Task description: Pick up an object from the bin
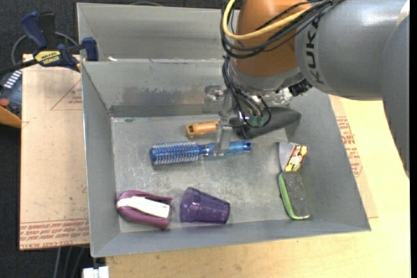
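Down near the middle of the grey metal bin (98,114), the gripper (226,143) stood right at the translucent handle of a blue hairbrush (179,153), its tip meeting the handle. Whether it was clenched on the handle or released could not be told. The brush lay flat on the bin floor, its bristled head stretching away to the gripper's left in the view. Just beside the gripper, to the left and slightly farther back, lay a small orange cylinder (202,129), apart from the brush. To the gripper's right lay a white, yellow and red packet (294,157), and past it, toward the front wall, a grey pad with a green rim (295,196). Nearer the front and left of the gripper, a purple cup (204,209) lay on its side, just beside a purple and white object (143,208).
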